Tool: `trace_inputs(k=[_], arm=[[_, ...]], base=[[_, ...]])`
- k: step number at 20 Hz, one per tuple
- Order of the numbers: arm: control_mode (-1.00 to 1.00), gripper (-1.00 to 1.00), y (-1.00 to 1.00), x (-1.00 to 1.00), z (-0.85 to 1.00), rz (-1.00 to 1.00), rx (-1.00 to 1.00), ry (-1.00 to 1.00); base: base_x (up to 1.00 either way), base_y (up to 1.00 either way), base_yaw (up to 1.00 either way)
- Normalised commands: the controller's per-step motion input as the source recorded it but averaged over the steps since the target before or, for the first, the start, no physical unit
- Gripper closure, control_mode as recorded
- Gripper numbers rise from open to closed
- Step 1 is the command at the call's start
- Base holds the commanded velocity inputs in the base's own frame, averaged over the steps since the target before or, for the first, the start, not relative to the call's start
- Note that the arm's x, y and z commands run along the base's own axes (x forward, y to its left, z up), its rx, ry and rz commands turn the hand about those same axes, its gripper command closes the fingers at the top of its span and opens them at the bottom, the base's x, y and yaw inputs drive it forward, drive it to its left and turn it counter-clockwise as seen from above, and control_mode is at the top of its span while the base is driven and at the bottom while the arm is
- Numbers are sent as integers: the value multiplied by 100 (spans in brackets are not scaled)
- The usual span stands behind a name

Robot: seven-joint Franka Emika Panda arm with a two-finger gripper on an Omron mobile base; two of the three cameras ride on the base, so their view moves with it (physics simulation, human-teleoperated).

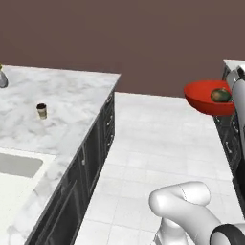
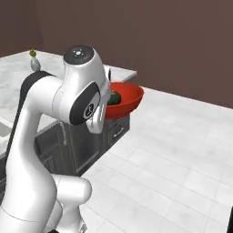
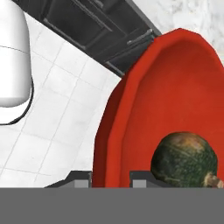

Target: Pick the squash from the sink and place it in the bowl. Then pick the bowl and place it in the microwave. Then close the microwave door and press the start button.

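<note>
Squash (image 3: pixel 184 158) sits inside the red bowl (image 3: pixel 144 109). Bowl is airborne over the tiled floor (image 1: pixel 158 143), beside the dark cabinets (image 3: pixel 100 26). Gripper (image 3: pixel 111 177) pinches the bowl's rim, jaws partly closed on either side of it.

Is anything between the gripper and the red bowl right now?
No. The gripper is clamped on the bowl rim, one finger on each side, carrying it over the floor with the squash inside.

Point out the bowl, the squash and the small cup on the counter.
bowl (image 1: pixel 198 100): left base view, outer red wall.
squash (image 3: pixel 183 158): hand view, top of its dark green skin.
cup (image 1: pixel 41 111): left base view, its side.
</note>
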Motion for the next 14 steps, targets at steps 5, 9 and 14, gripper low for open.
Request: trace_inputs(k=[5,9,14], arm=[[100,100,0,0,0,0,0,0],[100,100,0,0,0,0,0,0],[100,100,0,0,0,0,0,0]], base=[[0,1,-63],[9,13,-61],[11,39,-65]])
